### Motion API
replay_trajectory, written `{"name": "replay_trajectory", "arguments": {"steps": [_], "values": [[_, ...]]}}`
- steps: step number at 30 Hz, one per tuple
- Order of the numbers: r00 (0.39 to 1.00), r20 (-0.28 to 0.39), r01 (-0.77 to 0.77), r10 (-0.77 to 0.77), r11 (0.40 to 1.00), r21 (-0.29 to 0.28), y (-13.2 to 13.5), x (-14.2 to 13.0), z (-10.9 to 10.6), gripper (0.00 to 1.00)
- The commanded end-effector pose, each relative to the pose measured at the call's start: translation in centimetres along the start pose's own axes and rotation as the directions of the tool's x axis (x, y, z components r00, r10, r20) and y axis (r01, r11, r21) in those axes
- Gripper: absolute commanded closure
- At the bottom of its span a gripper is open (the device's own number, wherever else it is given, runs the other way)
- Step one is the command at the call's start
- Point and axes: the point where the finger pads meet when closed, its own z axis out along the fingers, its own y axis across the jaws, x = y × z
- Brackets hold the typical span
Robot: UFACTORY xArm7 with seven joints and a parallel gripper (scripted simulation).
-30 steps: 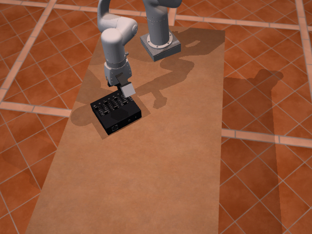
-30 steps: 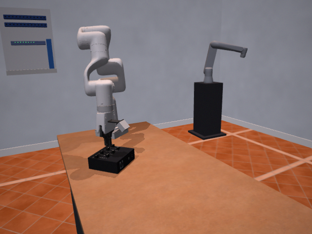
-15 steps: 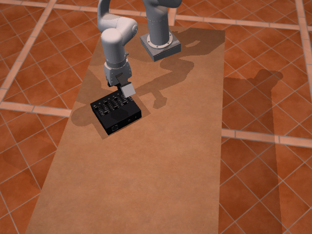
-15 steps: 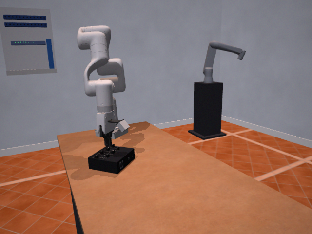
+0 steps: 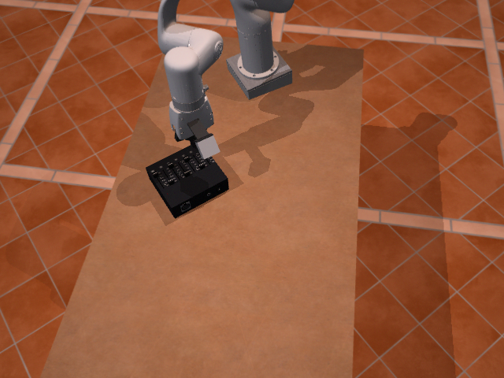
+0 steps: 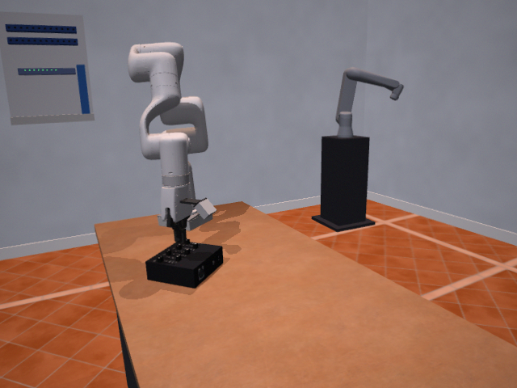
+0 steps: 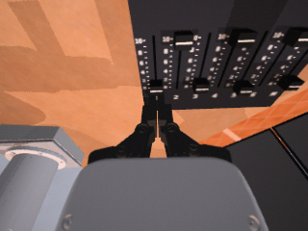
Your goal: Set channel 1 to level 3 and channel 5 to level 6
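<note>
The black lighting desk (image 5: 195,190) (image 6: 175,269) (image 7: 144,29) stands flat on the table (image 5: 244,276) (image 6: 292,317), near its far left part. My gripper (image 5: 182,139) (image 6: 180,241) (image 7: 157,102) is shut with nothing between its fingers. It points straight down at the desk's edge on the arm's side. In the wrist view its tips touch the channel 1 fader cap (image 7: 155,86), or nearly do. That cap sits near the low end of its scale. A second cap (image 7: 183,40) stands high on its scale. Other caps (image 7: 200,85) sit low.
The arm's base plate (image 5: 259,75) is bolted to the table behind the desk. A wrist camera block (image 5: 206,146) sticks out beside the gripper. A second arm on a black pedestal (image 6: 345,179) stands on the floor, far to the right.
</note>
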Motion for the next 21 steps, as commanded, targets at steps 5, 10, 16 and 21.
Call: {"name": "replay_trajectory", "arguments": {"steps": [5, 10, 16, 21], "values": [[1.000, -0.002, 0.000, 0.000, 1.000, -0.003, 0.12, 0.41, -0.10, 1.00], [1.000, -0.002, 0.000, 0.000, 1.000, -0.003, 0.12, 0.71, -0.10, 1.00], [1.000, -0.002, 0.000, 0.000, 1.000, -0.003, 0.12, 0.98, -0.10, 1.00], [1.000, -0.002, 0.000, 0.000, 1.000, -0.003, 0.12, 1.07, -0.10, 1.00]]}}
